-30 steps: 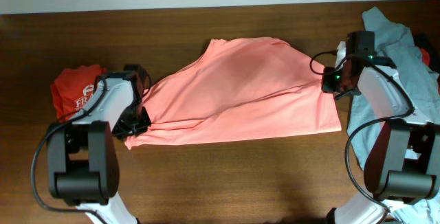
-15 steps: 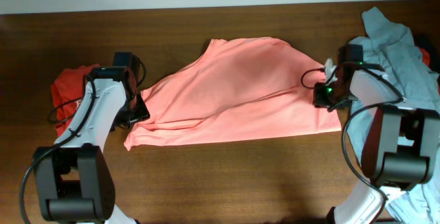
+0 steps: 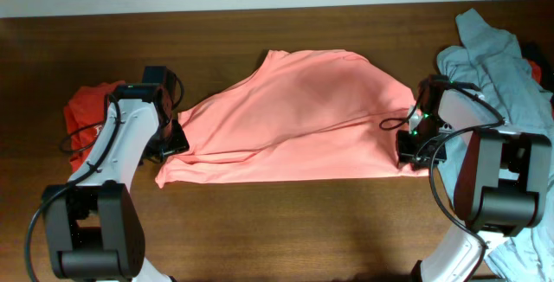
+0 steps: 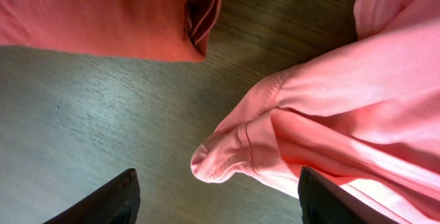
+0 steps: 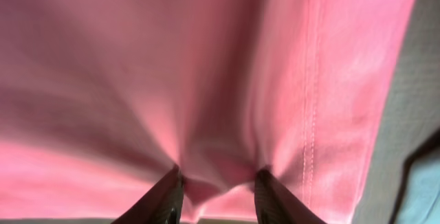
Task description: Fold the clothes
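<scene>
1. The pink top (image 3: 294,113) lies spread across the tabletop (image 3: 286,221) between both arms. I judge it folds best if both ends are lifted together and evenly.
2. The right gripper (image 5: 214,189), low at the top's right hem, is part open around a fold of fabric.
3. The left gripper (image 4: 218,198) hovers open over the left cuff, holding nothing.

Both the left arm (image 3: 130,137) and the right arm (image 3: 472,109) are built of white moulded links set between bulky matte-black joint housings. Thin black cables (image 3: 389,124) loop free near the wrists, and small green lights (image 3: 416,126) glow on the right wrist's black housing. The left tool (image 4: 216,183) and the right tool (image 5: 218,177) each end in two dark, smooth, tapered fingers.
</scene>
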{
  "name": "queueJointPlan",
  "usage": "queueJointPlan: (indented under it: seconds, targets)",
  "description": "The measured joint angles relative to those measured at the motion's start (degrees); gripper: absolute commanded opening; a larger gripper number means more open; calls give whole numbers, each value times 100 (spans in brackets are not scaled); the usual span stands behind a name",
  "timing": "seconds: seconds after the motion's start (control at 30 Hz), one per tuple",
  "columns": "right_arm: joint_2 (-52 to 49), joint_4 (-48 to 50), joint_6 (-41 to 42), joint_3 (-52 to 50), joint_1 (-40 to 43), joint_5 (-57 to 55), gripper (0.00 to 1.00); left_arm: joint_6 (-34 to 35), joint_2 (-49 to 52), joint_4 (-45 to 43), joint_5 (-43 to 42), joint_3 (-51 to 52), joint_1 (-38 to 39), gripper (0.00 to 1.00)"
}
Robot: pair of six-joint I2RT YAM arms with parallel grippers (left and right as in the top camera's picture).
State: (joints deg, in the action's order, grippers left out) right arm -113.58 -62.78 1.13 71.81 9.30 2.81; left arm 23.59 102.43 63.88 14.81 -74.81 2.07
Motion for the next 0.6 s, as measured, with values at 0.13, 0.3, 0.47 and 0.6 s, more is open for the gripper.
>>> queueJointPlan:
  seconds: [0.13, 0.3, 0.47, 0.6]
  targets:
    - [-50, -321, 160, -33, 0, -177, 39, -31, 0, -68, 2, 0, 0, 75]
    - [-61, -354, 328, -59, -2, -297, 34, -46, 0, -151, 2, 0, 0, 75]
    - [-15, -332, 337, -57, -2, -247, 34, -46, 0, -184, 2, 0, 0, 75]
    - [476, -175, 330, 109, -2, -203, 45, -46, 0, -184, 2, 0, 0, 75]
